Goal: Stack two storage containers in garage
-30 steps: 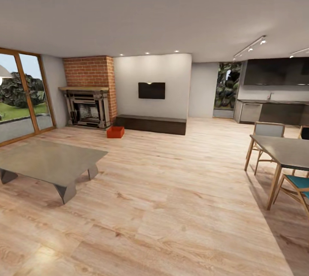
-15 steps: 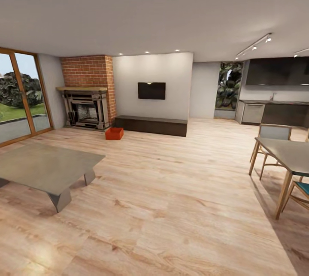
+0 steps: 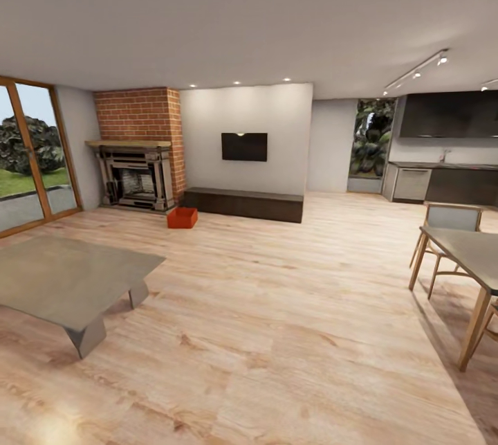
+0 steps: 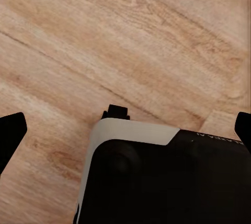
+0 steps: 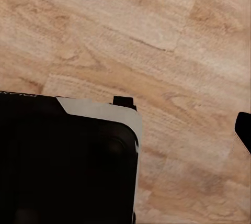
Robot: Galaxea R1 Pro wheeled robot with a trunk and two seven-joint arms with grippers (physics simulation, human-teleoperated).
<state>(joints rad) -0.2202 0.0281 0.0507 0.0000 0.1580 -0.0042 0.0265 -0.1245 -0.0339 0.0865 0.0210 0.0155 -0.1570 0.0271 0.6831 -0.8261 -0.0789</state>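
Note:
One red-orange storage container [image 3: 182, 218] sits on the light wood floor of the living room, far ahead, between the brick fireplace [image 3: 135, 178] and the low dark bench [image 3: 243, 203]. My left gripper [image 4: 125, 130] hangs open over the planks, its black fingertips [image 4: 11, 130] far apart, with the robot's black and white base below it. In the right wrist view my right gripper [image 5: 125, 130] also hangs over the planks, one fingertip [image 5: 243, 128] at the frame's edge, nothing held. The garage is out of view.
A low grey coffee table [image 3: 66, 279] stands at the near left. A dining table [image 3: 470, 255] with chairs is at the right, and a kitchen counter [image 3: 443, 183] behind it. Glass doors [image 3: 28, 154] line the left wall. Open wood floor [image 3: 277, 306] runs ahead.
The whole head view has shifted as the robot rolls forward: the coffee table and dining table slide outward. No object has moved.

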